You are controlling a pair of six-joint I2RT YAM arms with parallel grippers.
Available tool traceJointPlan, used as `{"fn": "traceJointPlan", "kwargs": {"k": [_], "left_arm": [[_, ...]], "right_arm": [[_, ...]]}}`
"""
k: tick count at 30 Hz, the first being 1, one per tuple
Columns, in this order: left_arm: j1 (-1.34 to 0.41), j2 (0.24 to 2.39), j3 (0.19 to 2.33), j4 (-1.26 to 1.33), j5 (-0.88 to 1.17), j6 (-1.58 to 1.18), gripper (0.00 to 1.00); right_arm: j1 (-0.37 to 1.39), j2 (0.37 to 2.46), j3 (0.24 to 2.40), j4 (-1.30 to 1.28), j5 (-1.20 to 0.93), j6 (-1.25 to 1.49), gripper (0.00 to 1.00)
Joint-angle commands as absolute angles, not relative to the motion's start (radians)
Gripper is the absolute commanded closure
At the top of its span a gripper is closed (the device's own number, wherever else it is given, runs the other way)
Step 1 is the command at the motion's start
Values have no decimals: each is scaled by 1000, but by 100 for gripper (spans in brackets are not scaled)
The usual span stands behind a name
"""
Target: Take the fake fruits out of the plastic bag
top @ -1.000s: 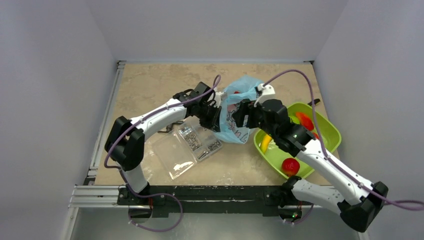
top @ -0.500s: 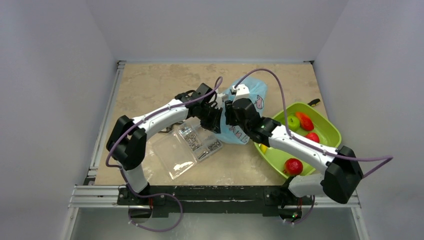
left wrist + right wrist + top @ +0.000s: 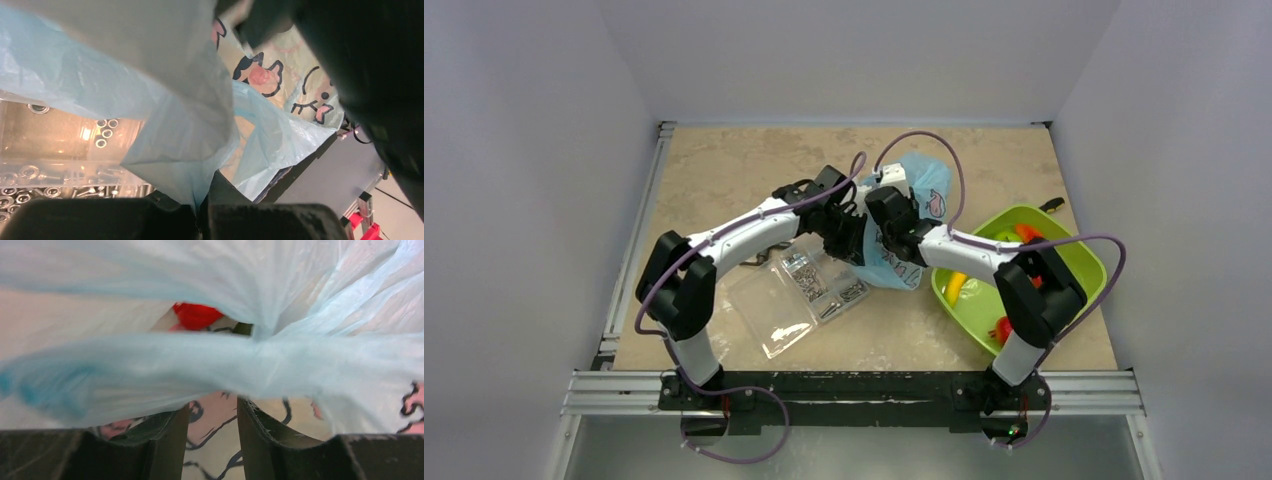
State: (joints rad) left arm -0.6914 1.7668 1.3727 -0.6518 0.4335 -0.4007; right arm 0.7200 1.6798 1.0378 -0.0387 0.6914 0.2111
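Top view, plastic bag [image 3: 930, 196]: crumpled on the table [image 3: 724, 180] just beside the green tray [image 3: 1092, 268], in the same spot as a second ago, with its near side caught between the two wrists.
Top view, left gripper [image 3: 856, 238]: at the bag's left edge, just beside the far corner of the clear box [image 3: 789, 305]; unmoved since the earlier frames.
Top view, right gripper [image 3: 890, 228]: swung leftward since a second ago, now pressed into the bag close to the left one.
Top view, right arm [image 3: 1036, 290]: earlier stretched out toward the near right, now folded with its elbow above the tray.
Top view, tray contents: banana [image 3: 955, 285] and a red piece [image 3: 1002, 328] lying in the tray, now partly covered by the arm.
Left wrist, left gripper [image 3: 202, 212]: jaws together, clamped on a gathered fold of the bag [image 3: 190, 125]; clear box [image 3: 60, 145] visible under the film.
Right wrist, right gripper [image 3: 212, 407]: jaws a narrow gap apart, with a band of bag film [image 3: 280, 365] across the tips; cannot tell whether the film is pinched.
Right wrist, red fruit [image 3: 195, 316]: showing through a gap between folds of the film, beyond the band.
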Motion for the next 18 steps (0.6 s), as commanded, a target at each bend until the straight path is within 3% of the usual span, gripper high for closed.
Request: {"fn": "traceJointPlan", "kwargs": {"k": [1, 9, 18], "left_arm": [[-696, 1717, 1403, -629, 451, -391, 100], [-697, 1717, 1404, -628, 455, -394, 100], [-697, 1722, 1404, -627, 459, -396, 100]], "right_arm": [[659, 1712, 1101, 11, 762, 148, 61], [597, 1817, 1179, 26, 781, 110, 54], [548, 1947, 1278, 33, 797, 47, 34]]}}
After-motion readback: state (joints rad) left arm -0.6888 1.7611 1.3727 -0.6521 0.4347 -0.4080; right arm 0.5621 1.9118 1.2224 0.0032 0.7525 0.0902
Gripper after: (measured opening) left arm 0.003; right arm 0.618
